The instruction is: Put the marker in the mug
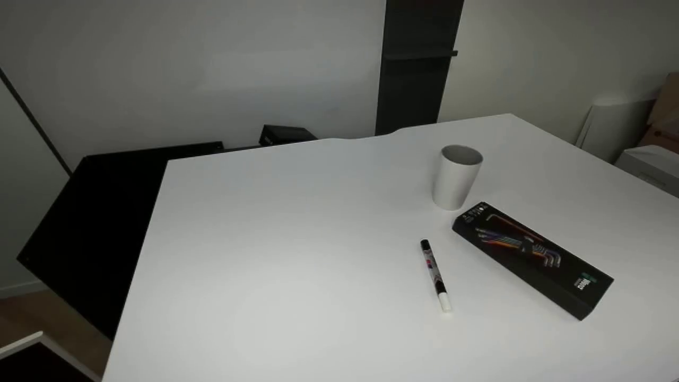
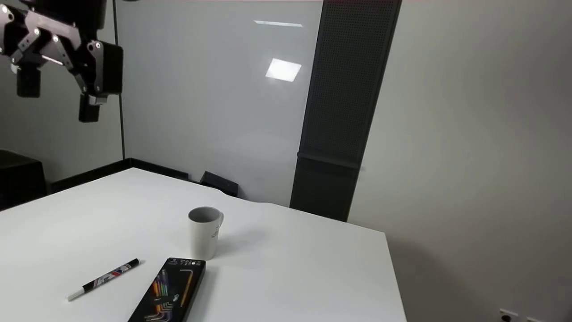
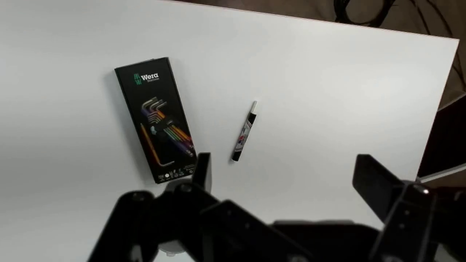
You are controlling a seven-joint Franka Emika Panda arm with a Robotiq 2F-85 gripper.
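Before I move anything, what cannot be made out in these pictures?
Both exterior views: inside bottom of white mug, hidden by its wall.
Wrist view: most of white mug, hidden by gripper.
An exterior view: near end of Wera hex-key box, cut off by bottom edge.
All views: fine print on marker, too small.

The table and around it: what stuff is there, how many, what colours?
Table: one, white, in every view
Wera hex-key box: one, black, flat on the table
Mug: one, white, upright near the hex-key box
Marker: one, black and white, lying on the table
Perforated panel: one, dark, behind the table
Small box: one, black, behind the table
Large surface: at least one, black, left in an exterior view
Cartons: count unclear, brown and white, right in an exterior view
Wall socket: at least one, pale, bottom right in an exterior view
Cables: count unclear, black, top right in the wrist view
Pincer: one, black and grey, open in the air
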